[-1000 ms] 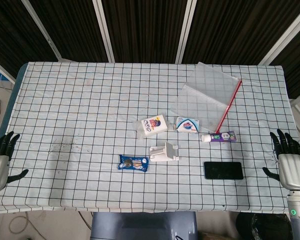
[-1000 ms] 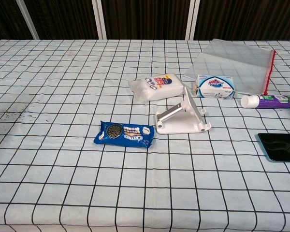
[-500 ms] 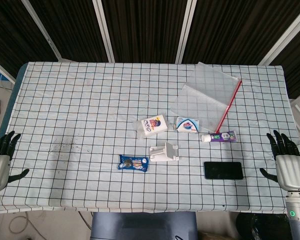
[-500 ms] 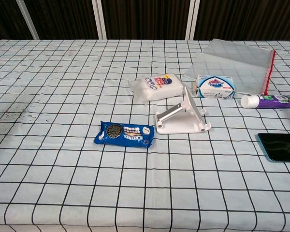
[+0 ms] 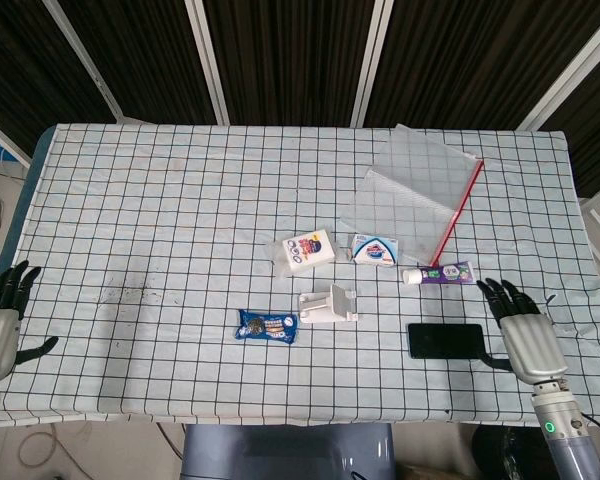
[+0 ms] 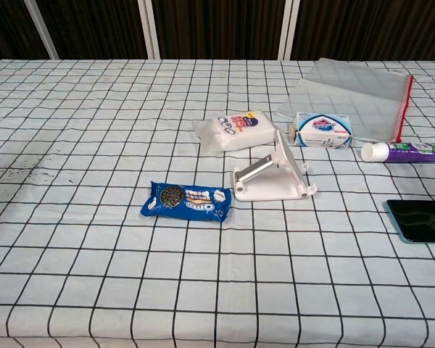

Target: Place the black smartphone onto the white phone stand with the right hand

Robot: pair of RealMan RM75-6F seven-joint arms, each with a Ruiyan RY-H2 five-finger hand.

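The black smartphone (image 5: 446, 341) lies flat on the checked tablecloth, right of centre; the chest view shows only its left part (image 6: 423, 220) at the right edge. The white phone stand (image 5: 329, 305) stands to the phone's left, also seen mid-table in the chest view (image 6: 272, 177). My right hand (image 5: 521, 334) hovers just right of the phone, fingers spread, holding nothing. My left hand (image 5: 0, 318) hangs off the table's left edge, fingers apart and empty. Neither hand shows in the chest view.
A blue cookie packet (image 5: 267, 326) lies left of the stand. Behind it are a white tissue pack (image 5: 307, 250), a small blue-and-white box (image 5: 375, 249) and a purple toothpaste tube (image 5: 437, 273). A clear zip bag with a red strip (image 5: 420, 193) lies at the back right.
My right hand has moved left from over the table's right edge to just beside the phone. The left hand and all objects are as before.
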